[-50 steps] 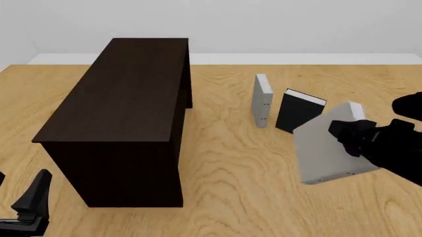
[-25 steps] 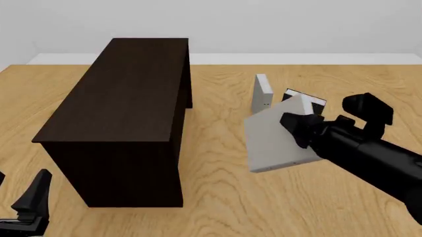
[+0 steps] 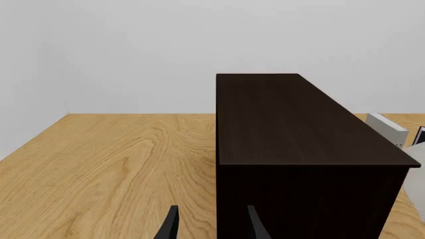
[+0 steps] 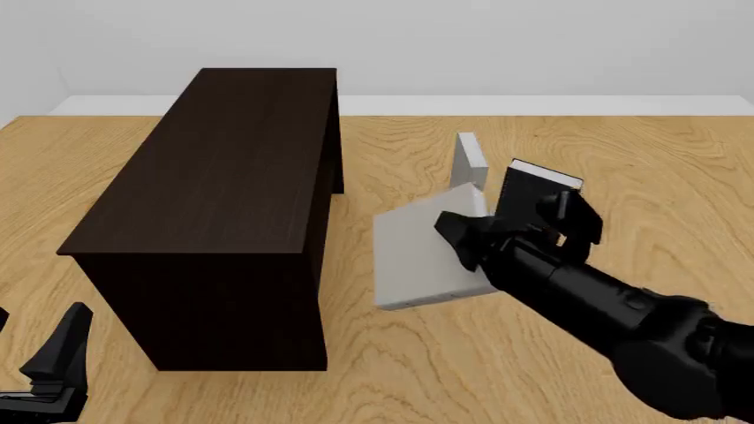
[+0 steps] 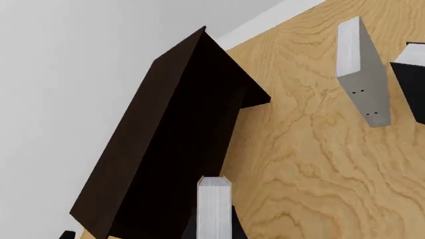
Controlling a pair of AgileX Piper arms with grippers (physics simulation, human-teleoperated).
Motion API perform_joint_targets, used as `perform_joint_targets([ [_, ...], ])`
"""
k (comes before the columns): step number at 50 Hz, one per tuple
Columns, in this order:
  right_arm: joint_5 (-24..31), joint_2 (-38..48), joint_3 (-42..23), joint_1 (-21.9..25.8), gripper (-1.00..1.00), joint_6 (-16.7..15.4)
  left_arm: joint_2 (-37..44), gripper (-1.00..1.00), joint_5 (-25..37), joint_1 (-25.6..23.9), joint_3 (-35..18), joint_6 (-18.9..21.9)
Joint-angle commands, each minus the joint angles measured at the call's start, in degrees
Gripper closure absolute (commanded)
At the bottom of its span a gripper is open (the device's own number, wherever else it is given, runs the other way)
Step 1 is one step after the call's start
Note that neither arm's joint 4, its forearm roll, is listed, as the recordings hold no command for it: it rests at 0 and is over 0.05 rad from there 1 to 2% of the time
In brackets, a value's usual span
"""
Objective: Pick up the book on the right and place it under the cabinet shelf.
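Observation:
My right gripper [image 4: 462,238] is shut on the light grey book [image 4: 415,254] and holds it tilted above the table, just right of the dark brown cabinet shelf [image 4: 218,168]. In the right wrist view the book's white page edges [image 5: 214,209] sit between the fingers and point toward the cabinet [image 5: 166,149], whose hollow space underneath looks dark. My left gripper [image 4: 33,349] is open and empty at the near left corner. In the left wrist view it [image 3: 212,226] faces the cabinet's near end [image 3: 299,119].
A second light grey book [image 4: 469,172] stands upright behind the held one, with a black-covered book [image 4: 536,190] to its right. Both show in the right wrist view, the grey one [image 5: 362,74] and the black one [image 5: 411,74]. Bare wood table [image 4: 471,371] lies in front.
My right arm has carried the grey book leftward from the right side of the table to just beside the cabinet. The left arm has not moved.

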Motion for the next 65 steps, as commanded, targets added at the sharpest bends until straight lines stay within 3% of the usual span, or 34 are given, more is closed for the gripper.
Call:
perform_joint_targets([
  [1,-9.6,8.0,-1.6,1.4,1.00,5.2,0.0,-1.00,0.0,0.0,0.0,0.0],
  [17,-15.4,22.9,-8.4,0.1,1.00,7.7,0.0,-1.00,0.0,0.0,0.0,0.0],
  [29,-18.4,29.1,-9.7,0.4,1.00,8.7,0.0,-1.00,0.1,0.0,-0.1,0.0],
  [51,-24.1,36.7,-8.8,0.3,1.00,9.5,0.0,-1.00,-0.1,0.1,0.0,0.0],
  [65,-24.7,39.0,-8.8,0.4,1.00,9.4,0.0,-1.00,0.0,0.1,-0.1,0.0],
])
